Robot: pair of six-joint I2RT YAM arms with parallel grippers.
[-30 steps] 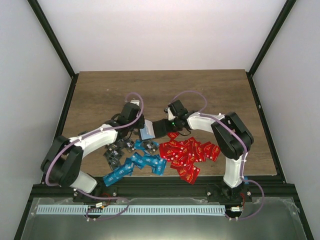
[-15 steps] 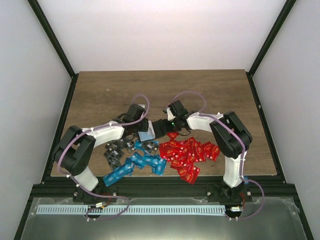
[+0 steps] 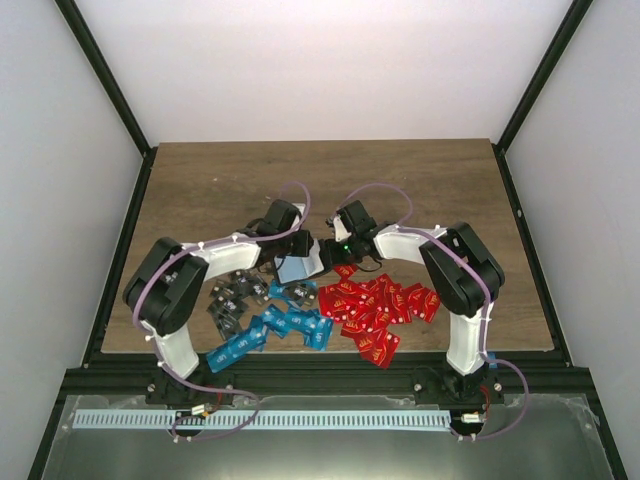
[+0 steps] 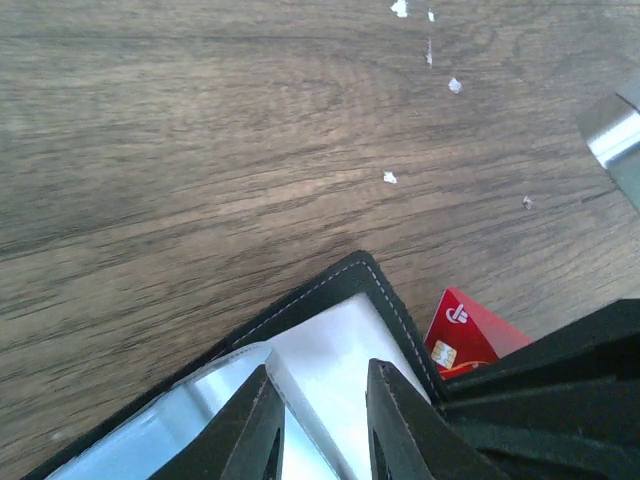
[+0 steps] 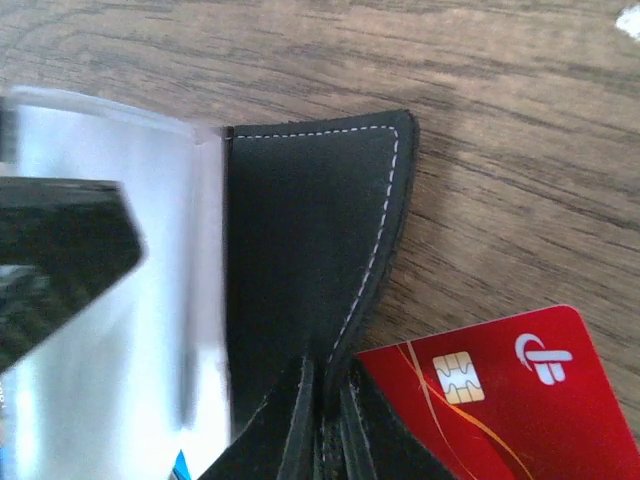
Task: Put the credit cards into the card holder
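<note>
The card holder point(image 3: 298, 267) lies open on the table, its light blue-grey inside up and a black flap raised at its right. My right gripper point(image 3: 331, 250) is shut on that stitched black flap point(image 5: 310, 240), pinched between its fingers point(image 5: 325, 400). My left gripper point(image 3: 303, 249) is open just over the holder's inside point(image 4: 345, 345), its fingers point(image 4: 255, 425) astride the edge of a clear sleeve point(image 4: 200, 385). Credit cards lie in front in three piles: red point(image 3: 375, 305), blue point(image 3: 280, 325) and dark grey point(image 3: 230, 300). One red card point(image 4: 465, 335) sits beside the holder, also in the right wrist view point(image 5: 490, 400).
The wooden table point(image 3: 320, 180) stretches behind the arms, with small white specks point(image 4: 390, 177) on it. Black frame posts and pale walls close in both sides. The left finger point(image 5: 60, 235) shows blurred in the right wrist view.
My left arm has swung right, bringing its gripper from the holder's left edge to over its open inside. The right gripper has held the flap in place.
</note>
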